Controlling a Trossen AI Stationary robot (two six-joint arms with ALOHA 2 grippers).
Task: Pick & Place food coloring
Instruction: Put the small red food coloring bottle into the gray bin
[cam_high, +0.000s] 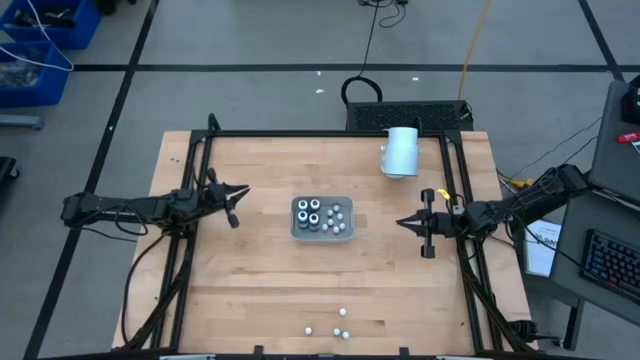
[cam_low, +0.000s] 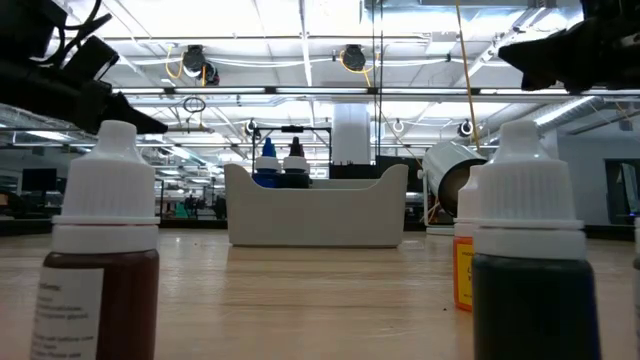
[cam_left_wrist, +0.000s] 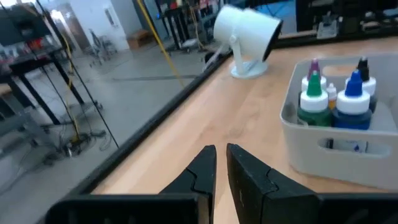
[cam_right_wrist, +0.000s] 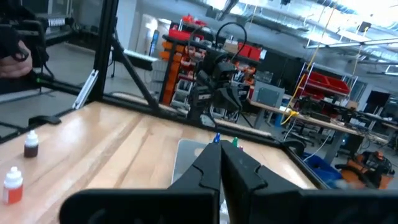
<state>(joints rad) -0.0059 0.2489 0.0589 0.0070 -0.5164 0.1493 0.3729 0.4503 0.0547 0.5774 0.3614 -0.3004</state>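
Note:
The food coloring bottles are in two groups. Several stand upright in the pale tray (cam_high: 321, 218), and their green, blue and purple tops (cam_left_wrist: 336, 93) show in the left wrist view. Four more stand loose by the table's near edge (cam_high: 340, 322), with white caps, among them a brown one (cam_low: 103, 262), a dark one (cam_low: 529, 262) and an orange one (cam_low: 463, 268) behind it. My left gripper (cam_high: 243, 191) hovers left of the tray, slightly open and empty (cam_left_wrist: 221, 157). My right gripper (cam_high: 402, 222) hovers right of the tray, shut and empty (cam_right_wrist: 221, 154).
A large white cylinder (cam_high: 400, 150) lies on its side near the table's far edge, right of centre. Black frame rails (cam_high: 195, 170) run along the table's left, far and right sides. Bare wood lies between the tray and the loose bottles.

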